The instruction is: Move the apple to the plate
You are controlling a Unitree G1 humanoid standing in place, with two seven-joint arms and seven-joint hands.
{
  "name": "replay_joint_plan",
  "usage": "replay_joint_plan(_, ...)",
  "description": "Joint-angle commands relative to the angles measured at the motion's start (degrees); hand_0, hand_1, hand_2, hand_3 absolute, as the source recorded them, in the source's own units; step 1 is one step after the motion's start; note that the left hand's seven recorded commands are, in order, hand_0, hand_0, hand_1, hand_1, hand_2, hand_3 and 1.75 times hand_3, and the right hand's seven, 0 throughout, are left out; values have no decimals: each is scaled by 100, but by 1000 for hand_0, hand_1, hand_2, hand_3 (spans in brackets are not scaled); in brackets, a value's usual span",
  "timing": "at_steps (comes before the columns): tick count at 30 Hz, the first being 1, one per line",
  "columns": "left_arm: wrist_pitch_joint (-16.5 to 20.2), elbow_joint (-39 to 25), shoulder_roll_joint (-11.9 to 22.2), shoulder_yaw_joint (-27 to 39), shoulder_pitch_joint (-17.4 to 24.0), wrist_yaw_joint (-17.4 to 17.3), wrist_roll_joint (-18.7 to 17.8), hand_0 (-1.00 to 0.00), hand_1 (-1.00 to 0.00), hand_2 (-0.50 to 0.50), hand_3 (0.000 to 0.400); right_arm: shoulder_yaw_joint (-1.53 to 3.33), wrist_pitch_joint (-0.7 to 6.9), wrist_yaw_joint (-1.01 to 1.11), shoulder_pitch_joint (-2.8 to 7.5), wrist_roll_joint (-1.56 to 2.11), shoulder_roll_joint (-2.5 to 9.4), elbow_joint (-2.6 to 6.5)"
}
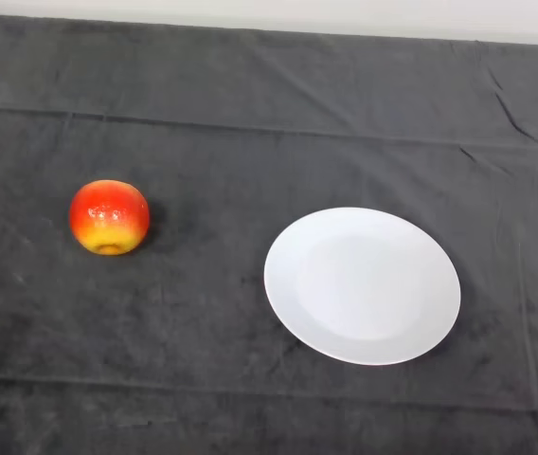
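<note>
A red and yellow apple (109, 217) lies on the dark cloth at the left of the table. A white round plate (362, 285) lies on the cloth to the right of the apple, well apart from it, with nothing on it.
The dark cloth (250, 123) covers the whole table and has folds and creases toward the far side and the right. A pale wall strip runs along the far edge (345, 19).
</note>
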Motion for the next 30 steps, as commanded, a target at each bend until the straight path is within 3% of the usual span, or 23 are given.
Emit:
replay_joint_plan(1, -197, 215, -13, 138, -234, -15, 169, 0, 0, 0, 0, -10, 458, -16, 537, 120, 409, 537)
replay_joint_plan(19, -145, 120, 113, 57, -415, -10, 400, 0, 0, 0, 0, -8, 458, -16, 536, 122, 409, 537)
replay_joint_plan(30, 72, -524, 99, -166, -406, -36, 629, 0, 0, 0, 0, -5, 462, -16, 538, 124, 410, 532)
